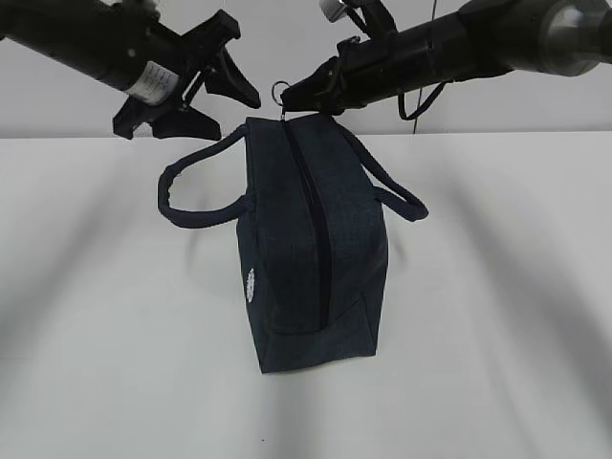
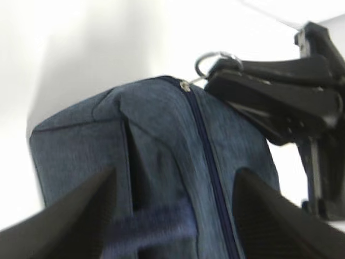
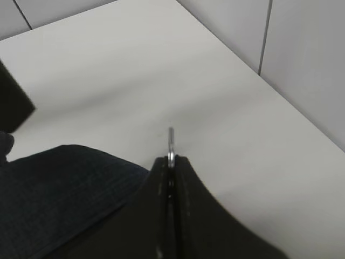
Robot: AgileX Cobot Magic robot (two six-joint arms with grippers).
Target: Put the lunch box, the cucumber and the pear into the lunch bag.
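The dark navy lunch bag (image 1: 311, 249) stands on the white table with its zipper (image 1: 311, 220) shut along the top. It also shows in the left wrist view (image 2: 156, 145). My right gripper (image 1: 292, 96) is shut on the metal ring pull (image 1: 279, 93) at the bag's far end; the ring pull shows edge-on between the jaws in the right wrist view (image 3: 171, 141). My left gripper (image 1: 225, 105) is open, just above and behind the bag's far left corner, near the left handle (image 1: 186, 196). The lunch box, cucumber and pear are out of view.
The white table (image 1: 96, 316) spreads round the bag. A grey wall (image 1: 287, 38) stands behind the table's far edge. The right handle (image 1: 397, 191) hangs out to the bag's right side.
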